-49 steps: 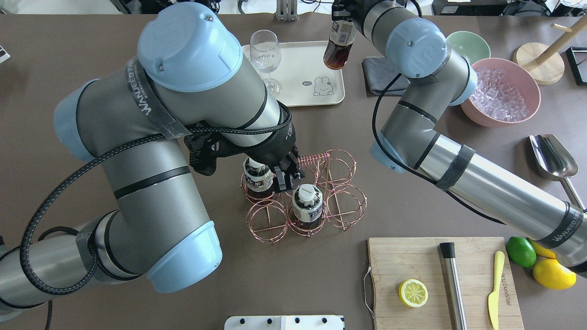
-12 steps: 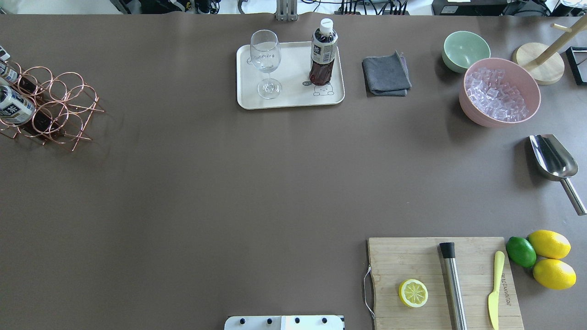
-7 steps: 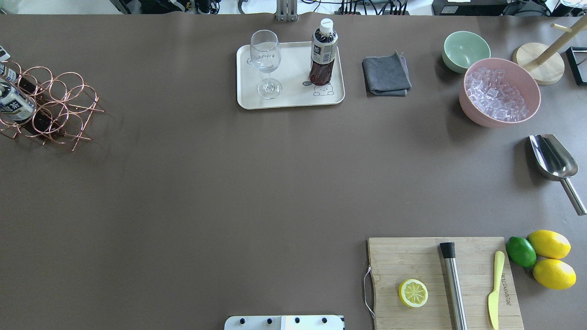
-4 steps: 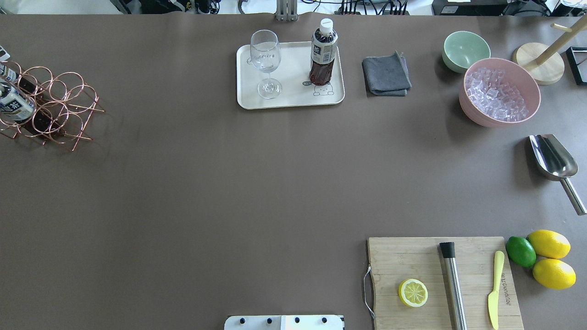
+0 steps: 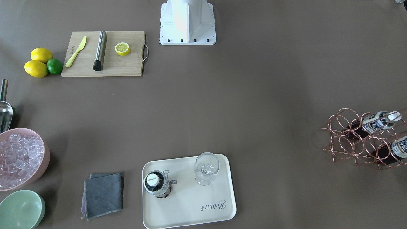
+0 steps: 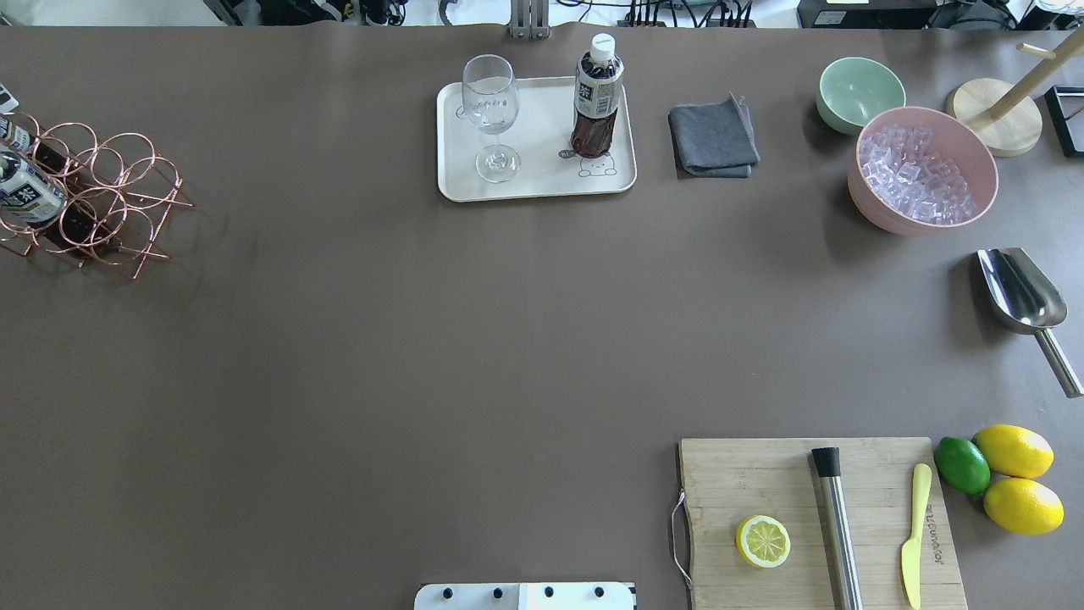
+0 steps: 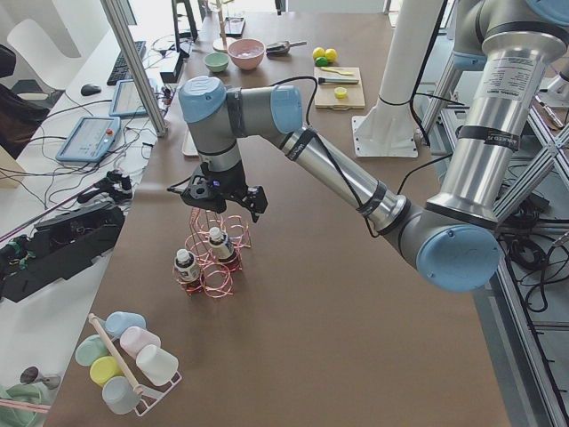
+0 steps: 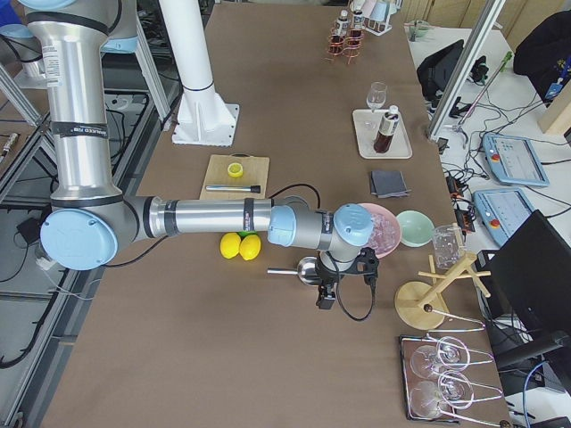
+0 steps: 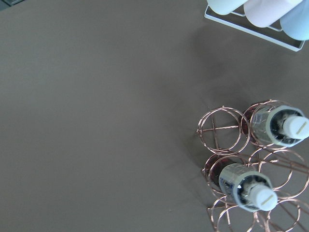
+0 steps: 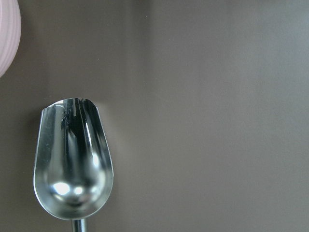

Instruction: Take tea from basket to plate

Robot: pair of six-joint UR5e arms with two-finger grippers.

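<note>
One tea bottle [image 6: 596, 102] stands upright on the cream plate [image 6: 542, 182], near its rabbit drawing; it also shows in the front-facing view [image 5: 156, 184]. The copper wire basket [image 6: 102, 195] stands at the table's far left end. It holds two more tea bottles [image 5: 376, 122] [image 5: 399, 148], also seen in the left wrist view [image 9: 280, 124] [image 9: 246, 186]. My left gripper [image 7: 222, 206] hangs just over the basket [image 7: 213, 258]; it is open. My right gripper [image 8: 348, 287] hovers by the metal scoop [image 10: 72, 164]; it is open.
A wine glass [image 6: 491, 110] shares the plate. A grey cloth [image 6: 713, 138], green bowl [image 6: 860, 91], pink bowl of ice [image 6: 923, 169] and scoop [image 6: 1020, 292] lie to the right. A cutting board [image 6: 762, 483] with lemon half, muddler and knife sits near right.
Since 6.6 s ago the tea bottle came to stand on the plate, the basket went from mid-table to the far left, and both arms left the overhead view. Nothing on the table moved in the last 1.6 s.
</note>
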